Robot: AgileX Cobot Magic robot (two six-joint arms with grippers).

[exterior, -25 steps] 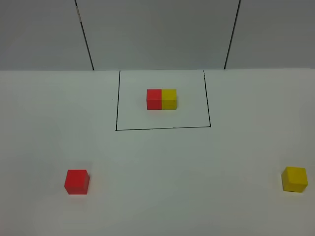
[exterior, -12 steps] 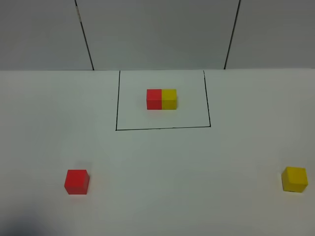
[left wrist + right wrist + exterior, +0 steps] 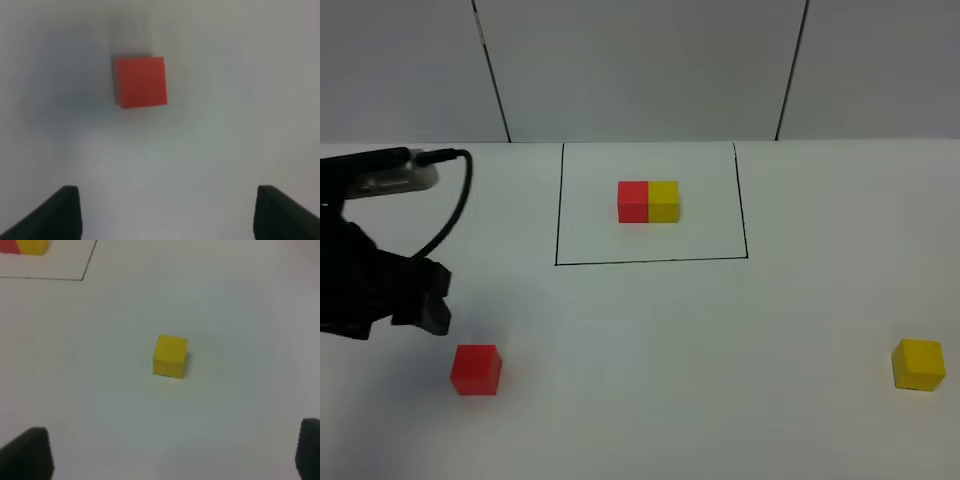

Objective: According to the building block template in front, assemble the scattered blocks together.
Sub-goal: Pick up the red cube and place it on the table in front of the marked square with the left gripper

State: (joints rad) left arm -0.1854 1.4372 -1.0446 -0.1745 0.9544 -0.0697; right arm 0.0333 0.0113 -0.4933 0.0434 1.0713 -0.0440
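Observation:
The building block template, a red cube joined to a yellow cube, stands inside a black drawn rectangle at the table's far middle. The loose red cube lies at the front left. My left gripper hovers just left of and behind it, apart from it. In the left wrist view the red cube lies ahead of the open, empty gripper. The loose yellow cube lies at the front right. In the right wrist view it lies ahead of the open, empty right gripper.
The left arm and its black cable reach in over the table's left side. A corner of the template and its black frame line show in the right wrist view. A grey panelled wall stands behind the white table.
The left arm has come into the exterior high view from the left and now hovers near the red cube. Both loose cubes and the template have not moved.

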